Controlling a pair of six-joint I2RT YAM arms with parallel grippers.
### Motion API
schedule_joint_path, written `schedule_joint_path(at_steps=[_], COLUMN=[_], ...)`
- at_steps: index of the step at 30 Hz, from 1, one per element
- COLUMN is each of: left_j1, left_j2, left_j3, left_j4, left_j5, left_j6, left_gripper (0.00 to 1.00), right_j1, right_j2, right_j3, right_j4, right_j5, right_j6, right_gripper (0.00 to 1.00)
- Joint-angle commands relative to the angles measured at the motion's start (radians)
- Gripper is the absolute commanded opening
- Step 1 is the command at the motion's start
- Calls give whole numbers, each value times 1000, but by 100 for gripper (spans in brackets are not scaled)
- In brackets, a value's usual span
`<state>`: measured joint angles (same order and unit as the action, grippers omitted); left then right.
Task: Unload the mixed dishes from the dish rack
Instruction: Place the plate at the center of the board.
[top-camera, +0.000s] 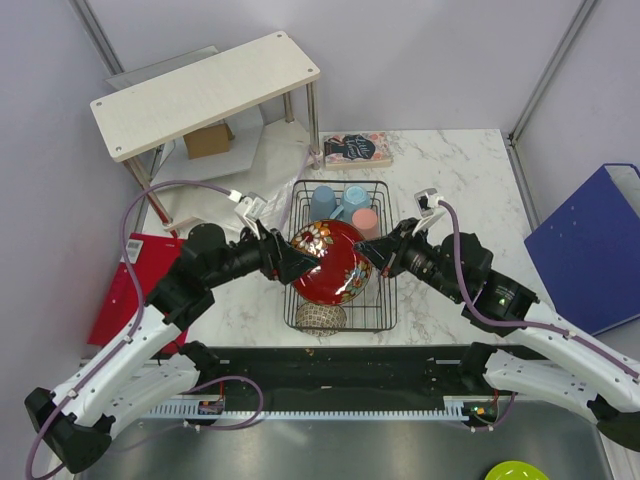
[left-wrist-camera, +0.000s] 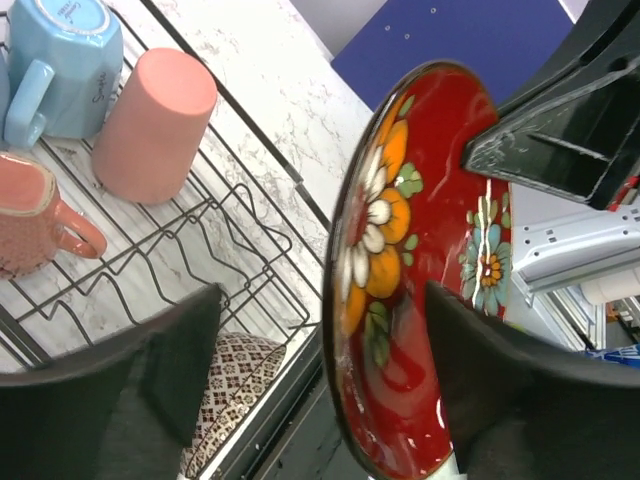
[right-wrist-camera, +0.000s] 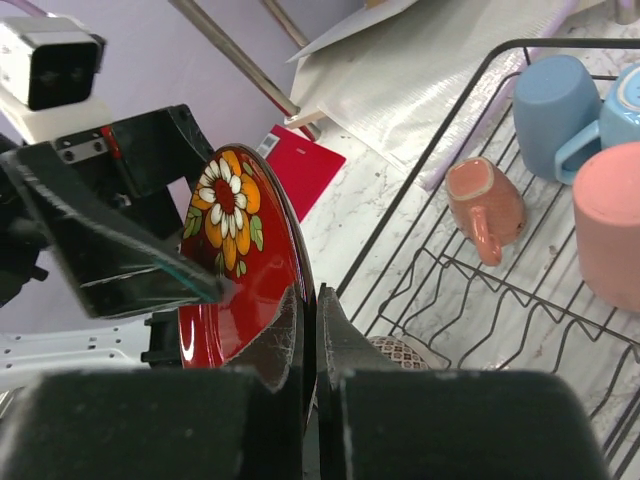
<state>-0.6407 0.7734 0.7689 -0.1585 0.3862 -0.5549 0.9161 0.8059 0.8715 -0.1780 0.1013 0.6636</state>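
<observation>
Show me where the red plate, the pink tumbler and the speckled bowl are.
red plate (top-camera: 335, 270): top view, its red centre.
pink tumbler (left-wrist-camera: 152, 135): left wrist view, its side wall.
speckled bowl (left-wrist-camera: 237, 383): left wrist view, its patterned outside.

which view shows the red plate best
Top external: the red plate shows nearly its whole flowered face. Left wrist sees it obliquely, bottom cropped; right wrist has its own fingers covering the lower rim.

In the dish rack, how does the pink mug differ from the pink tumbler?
The pink mug has a handle; the pink tumbler has none. The mug lies on its side, its mouth showing; the tumbler stands closed end up. The tumbler is the bigger. Both are salmon pink and sit in the black wire dish rack.
</observation>
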Motion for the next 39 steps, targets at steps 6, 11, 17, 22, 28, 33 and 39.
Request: schedule_joint_path(at_steps=[6, 11, 17, 22, 28, 33, 39], left_j1=[3, 3, 3, 3, 3, 9, 114], left_j2=[-36, -56, -46, -17, -20, -14, -2], left_j3=[-22, -23, -17, -11, 9, 73, 139], left_j4=[42, 10, 1, 27, -3, -125, -216], left_j5=[7, -44, -30, 55, -3, -159, -265], left_j6=[24, 26, 39, 58, 58, 82, 89], left_gripper=[37, 46, 53, 2, 2, 2, 2], right_j1=[1, 1, 0, 0, 0, 0, 0], right_j2=[1, 13, 24, 30, 45, 96, 73], right_j3=[3, -2, -2, -3, 0, 55, 69], right_j4=[143, 141, 143, 140, 91, -122, -258], right_j5=[-32, -31, -37, -49, -3, 199, 438], right_j6=[44, 42, 41, 37, 19, -41, -56], right_gripper=[0, 0, 0, 0, 43, 98, 98])
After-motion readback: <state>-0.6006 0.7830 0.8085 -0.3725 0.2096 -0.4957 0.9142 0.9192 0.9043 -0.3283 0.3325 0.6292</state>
